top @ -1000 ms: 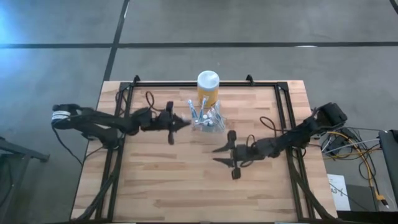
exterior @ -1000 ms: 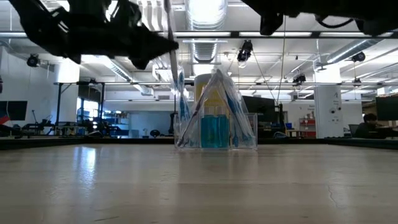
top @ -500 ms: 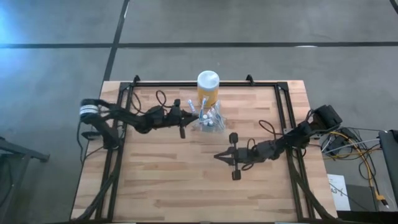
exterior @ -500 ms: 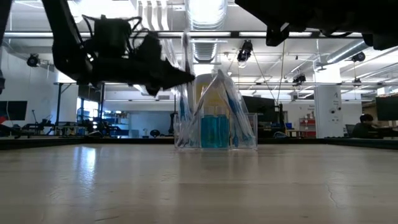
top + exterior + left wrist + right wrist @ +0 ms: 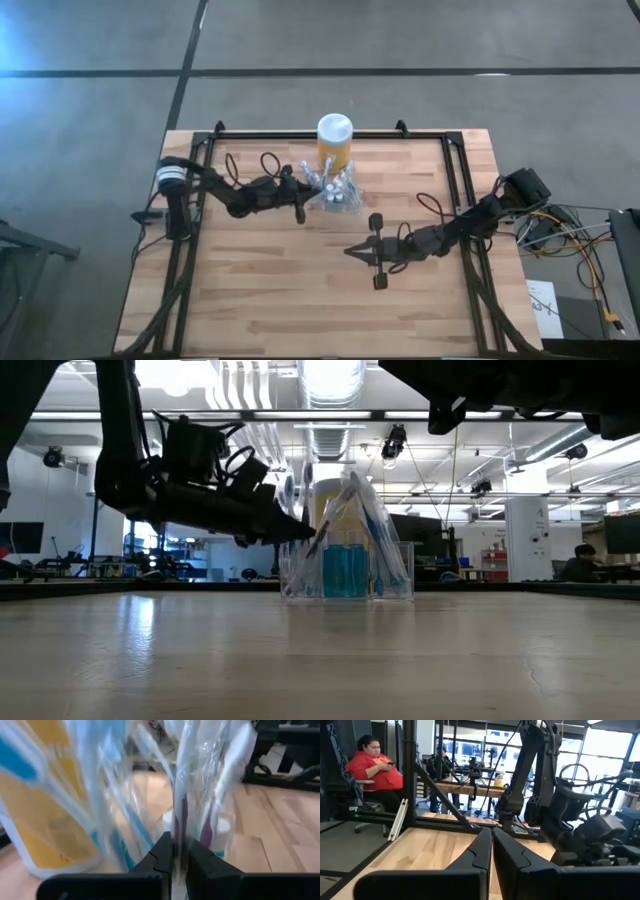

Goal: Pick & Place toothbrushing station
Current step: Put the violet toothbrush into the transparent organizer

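Standing toward the back middle of the wooden table: toothbrushing station, a low clear plastic holder with wrapped toothbrushes leaning together inside and a blue block showing through its wall in the low view.

Yellow jar with white lid: upright just behind the station, at the table's back edge.

Left end effector: at the station's left side, arm reaching in from the table's left edge. Low view places its tip against the wrapped brushes, above the table surface. Left wrist view shows the two dark fingers pinched on a thin wrapped toothbrush, purple handle visible through the film, with more wrapped brushes and the jar close around. State: closed, gripping one wrapped toothbrush.

Right end effector: near the middle of the table, in front of and to the right of the station, well apart from it. Arm comes in from the right edge. Right wrist view shows its fingers pressed together with nothing between. State: closed, empty.

Black frame rails: running along the table's sides and back.

Room beyond the table: seated person in a red top, seen in the right wrist view; another seated figure at far right of the low view.
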Motion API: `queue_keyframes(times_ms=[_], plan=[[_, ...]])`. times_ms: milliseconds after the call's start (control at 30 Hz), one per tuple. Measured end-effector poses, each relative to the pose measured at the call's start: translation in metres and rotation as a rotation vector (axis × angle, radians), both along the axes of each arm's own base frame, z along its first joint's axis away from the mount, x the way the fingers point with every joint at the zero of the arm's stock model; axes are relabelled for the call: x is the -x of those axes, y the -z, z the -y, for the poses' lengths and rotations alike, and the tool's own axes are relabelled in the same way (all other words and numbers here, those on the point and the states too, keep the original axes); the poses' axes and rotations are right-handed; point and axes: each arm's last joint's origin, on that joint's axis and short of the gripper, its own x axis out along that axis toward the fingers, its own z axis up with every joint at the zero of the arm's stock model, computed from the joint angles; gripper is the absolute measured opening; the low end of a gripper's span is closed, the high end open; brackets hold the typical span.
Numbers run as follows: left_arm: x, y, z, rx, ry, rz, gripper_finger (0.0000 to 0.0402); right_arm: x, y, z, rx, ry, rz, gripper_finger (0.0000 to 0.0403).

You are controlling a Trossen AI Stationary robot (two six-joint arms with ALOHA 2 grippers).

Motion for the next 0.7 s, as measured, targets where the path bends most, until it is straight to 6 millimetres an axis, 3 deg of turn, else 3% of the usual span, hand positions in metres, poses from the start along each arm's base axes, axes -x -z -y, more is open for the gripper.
queue_keyframes(times_ms=[300,700], plan=[[0.001,0.004,0.000,0.079,0.006,-0.020,0.0027,0.000,0.000,0.000,-0.004,-0.002,0.000,0.0013],[0.008,-0.011,0.004,0.125,0.035,-0.108,0.0146,0.000,0.001,0.000,-0.020,-0.008,-0.004,0.0013]])
